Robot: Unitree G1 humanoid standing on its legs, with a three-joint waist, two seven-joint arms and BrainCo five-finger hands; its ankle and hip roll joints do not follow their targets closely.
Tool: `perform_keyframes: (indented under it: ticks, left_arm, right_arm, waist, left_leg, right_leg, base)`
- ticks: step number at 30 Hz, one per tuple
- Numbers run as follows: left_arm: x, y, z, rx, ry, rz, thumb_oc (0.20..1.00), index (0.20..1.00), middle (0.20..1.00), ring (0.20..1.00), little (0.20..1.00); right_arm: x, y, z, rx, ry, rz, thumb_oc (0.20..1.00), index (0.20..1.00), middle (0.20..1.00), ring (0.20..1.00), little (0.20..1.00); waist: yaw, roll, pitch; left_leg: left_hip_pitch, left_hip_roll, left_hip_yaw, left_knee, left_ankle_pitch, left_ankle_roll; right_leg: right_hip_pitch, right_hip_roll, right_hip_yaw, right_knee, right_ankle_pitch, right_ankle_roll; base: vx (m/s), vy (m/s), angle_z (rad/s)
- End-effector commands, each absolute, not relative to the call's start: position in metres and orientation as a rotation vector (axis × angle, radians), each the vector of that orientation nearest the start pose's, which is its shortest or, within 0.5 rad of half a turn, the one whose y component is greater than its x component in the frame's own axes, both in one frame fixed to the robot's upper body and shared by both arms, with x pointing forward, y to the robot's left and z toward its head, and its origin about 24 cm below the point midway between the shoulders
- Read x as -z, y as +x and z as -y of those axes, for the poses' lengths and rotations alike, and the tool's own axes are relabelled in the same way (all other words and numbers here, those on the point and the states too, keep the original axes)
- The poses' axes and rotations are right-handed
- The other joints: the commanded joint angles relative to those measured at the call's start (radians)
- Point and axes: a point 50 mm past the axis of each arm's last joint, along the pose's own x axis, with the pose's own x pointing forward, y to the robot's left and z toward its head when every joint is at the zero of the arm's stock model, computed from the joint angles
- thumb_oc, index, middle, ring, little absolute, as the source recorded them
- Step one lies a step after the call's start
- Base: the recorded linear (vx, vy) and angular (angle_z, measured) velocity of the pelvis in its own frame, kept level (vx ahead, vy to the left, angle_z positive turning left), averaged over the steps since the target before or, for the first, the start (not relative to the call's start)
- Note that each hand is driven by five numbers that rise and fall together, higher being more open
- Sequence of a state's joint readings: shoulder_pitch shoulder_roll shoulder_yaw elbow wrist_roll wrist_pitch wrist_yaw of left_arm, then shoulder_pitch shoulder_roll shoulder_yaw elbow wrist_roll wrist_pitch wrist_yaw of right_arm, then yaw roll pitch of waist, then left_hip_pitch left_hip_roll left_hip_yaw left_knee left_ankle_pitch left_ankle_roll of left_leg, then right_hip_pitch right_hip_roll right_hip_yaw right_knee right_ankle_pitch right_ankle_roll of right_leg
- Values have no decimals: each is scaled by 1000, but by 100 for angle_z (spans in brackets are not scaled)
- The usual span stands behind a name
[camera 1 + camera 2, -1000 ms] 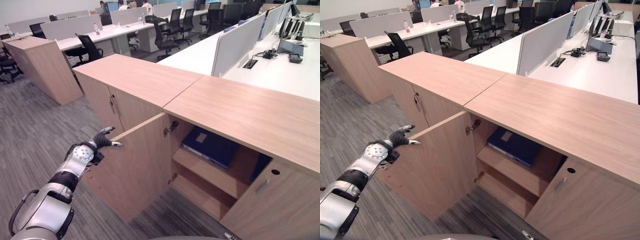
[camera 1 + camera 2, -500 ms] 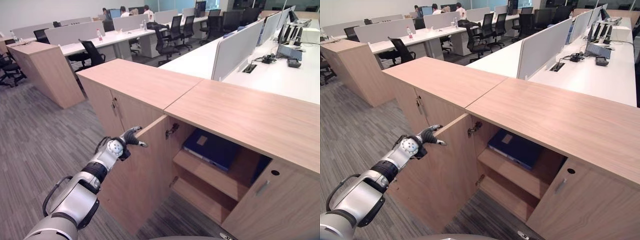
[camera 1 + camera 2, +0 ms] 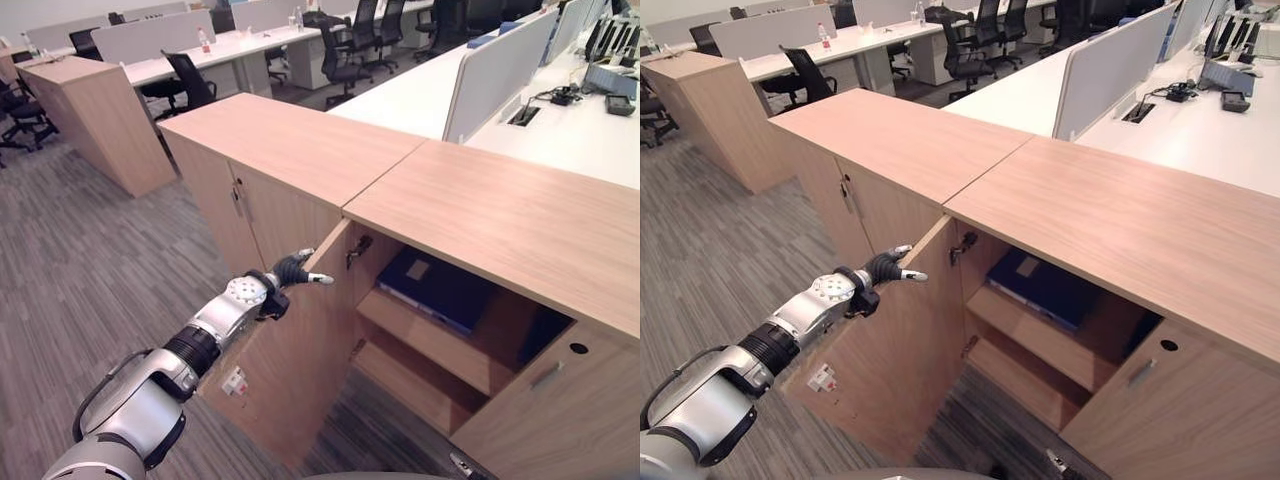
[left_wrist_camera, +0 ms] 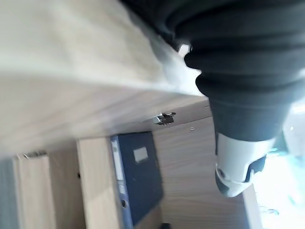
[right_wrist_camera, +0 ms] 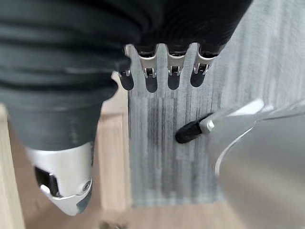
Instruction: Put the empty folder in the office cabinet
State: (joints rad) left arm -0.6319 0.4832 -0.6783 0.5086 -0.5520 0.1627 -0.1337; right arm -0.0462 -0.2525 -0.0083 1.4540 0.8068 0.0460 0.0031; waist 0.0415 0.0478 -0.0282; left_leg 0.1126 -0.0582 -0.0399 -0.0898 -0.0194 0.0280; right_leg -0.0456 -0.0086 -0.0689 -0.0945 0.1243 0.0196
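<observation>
From the left eye view we see our left hand straddling the top edge of the open cabinet door, fingers fairly straight and holding nothing. The blue folder lies flat on the upper shelf inside the office cabinet.

The right eye view gives the same scene, with a small label low on the door.

The left wrist view looks past the door's edge into the cabinet, showing what the head views do not: the folder's spine with its pale tag and finger ring, and a hinge above it.

In the right wrist view our right hand hangs over grey carpet, fingers loosely extended and empty.

We judge the folder light, being empty, stiff in its boards and somewhat smooth; the spine looks like the best place to take hold.
</observation>
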Motion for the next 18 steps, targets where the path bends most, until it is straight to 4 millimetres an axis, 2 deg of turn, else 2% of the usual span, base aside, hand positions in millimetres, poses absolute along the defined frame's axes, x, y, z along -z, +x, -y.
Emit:
perform_keyframes:
  ticks: [1,4,7,8,13,18]
  left_arm:
    - [-47,269,27,1055,-17,-202,1000,1000,1000,1000,1000]
    - [-58,268,39,1066,-72,-184,1000,1000,1000,1000,1000]
    - [-69,269,44,1072,-110,-162,1000,1000,1000,1000,1000]
    - [-74,269,45,1071,-126,-147,1000,1000,1000,1000,1000]
    - [-89,273,39,1085,-154,-106,1000,1000,1000,1000,1000]
    - [-89,275,34,1088,-164,-109,1000,1000,1000,1000,1000]
  right_arm:
    - [162,86,246,838,637,-1154,1000,1000,1000,1000,1000]
    - [161,82,251,995,778,-1076,1000,1000,1000,1000,1000]
    - [162,68,257,1095,812,-1075,1000,1000,1000,1000,1000]
    - [162,59,260,1123,806,-1090,1000,1000,1000,1000,1000]
    - [156,-16,284,1297,692,-1266,1000,1000,1000,1000,1000]
    - [146,-52,299,1340,593,-1355,1000,1000,1000,1000,1000]
  waist:
    - [-134,-29,62]
    - [-147,-29,70]
    - [-158,-30,74]
    - [-161,-30,75]
    - [-183,-32,77]
    - [-201,-36,89]
  left_leg:
    - [-30,21,24,2,-39,-29]
    - [-35,20,29,2,-38,-29]
    - [-39,19,34,2,-40,-30]
    - [-39,19,37,2,-41,-30]
    - [-40,18,47,2,-49,-30]
    - [-44,18,59,2,-51,-27]
  right_leg:
    - [81,-10,17,7,-117,75]
    - [74,-9,22,7,-114,79]
    - [68,-9,26,7,-111,82]
    - [65,-9,29,7,-110,83]
    - [61,-9,35,7,-111,87]
    - [51,-9,47,7,-107,90]
  base:
    - [0,0,0]
    - [0,0,0]
    - [0,0,0]
    - [0,0,0]
    - [0,0,0]
    - [-12,17,-9]
